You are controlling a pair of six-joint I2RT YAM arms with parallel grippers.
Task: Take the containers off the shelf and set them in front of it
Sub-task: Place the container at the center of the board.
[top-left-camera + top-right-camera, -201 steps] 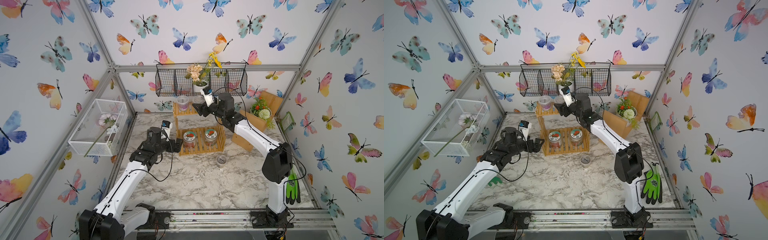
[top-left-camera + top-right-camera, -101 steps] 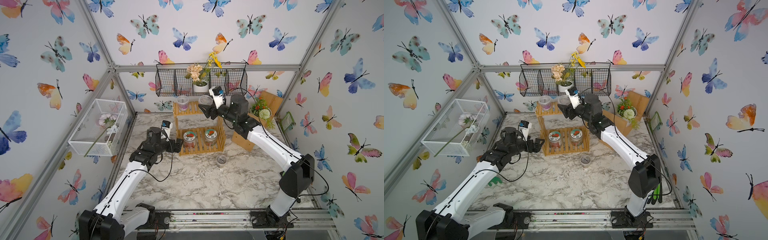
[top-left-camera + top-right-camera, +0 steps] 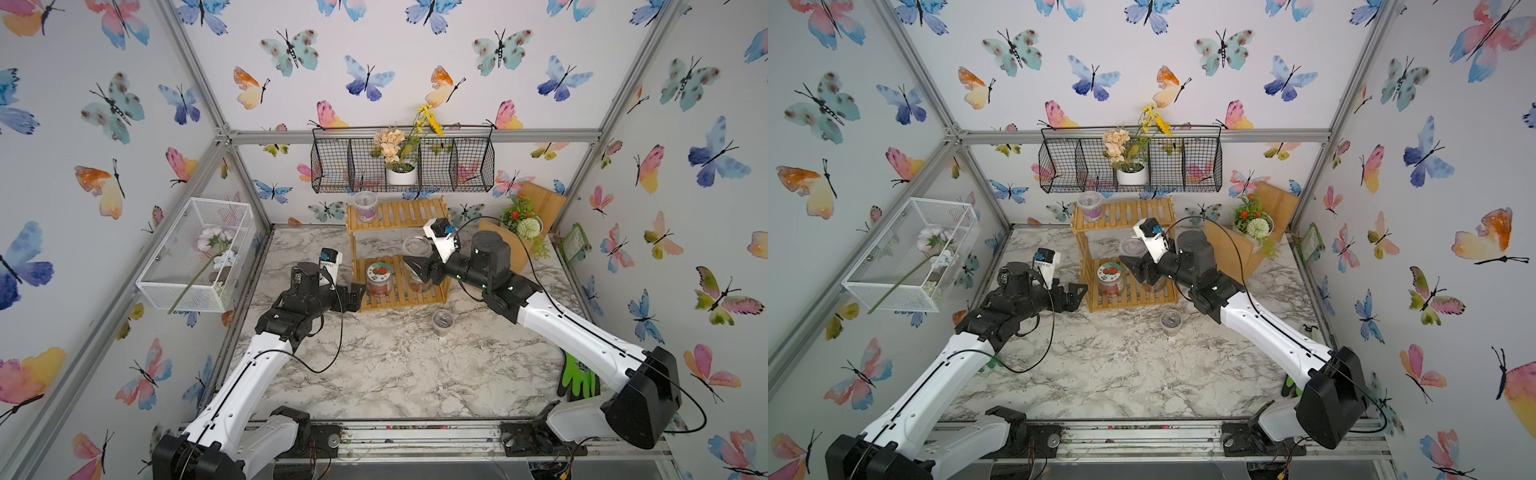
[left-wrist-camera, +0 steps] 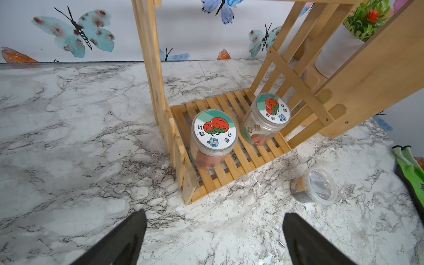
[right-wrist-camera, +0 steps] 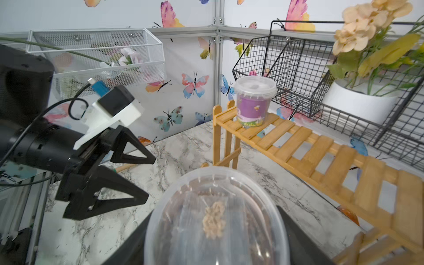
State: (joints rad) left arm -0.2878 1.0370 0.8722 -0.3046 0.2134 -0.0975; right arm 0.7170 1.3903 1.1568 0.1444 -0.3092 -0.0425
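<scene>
Gripping a clear cup (image 3: 417, 246), your right pincer (image 3: 417, 270) hangs in front of the shelf (image 3: 407, 214). Your left pincer (image 3: 356, 293) gapes empty at the shelf's nine o'clock side. The purple cup (image 3: 365, 206) stands at the top tier's nine o'clock end, two jars (image 3: 379, 277) on the bottom tier, another cup (image 3: 442, 322) on the surface (image 3: 395, 365) at the shelf's five o'clock.

A white flower pot (image 3: 401, 175) stands in the black wire basket (image 3: 471, 166).
</scene>
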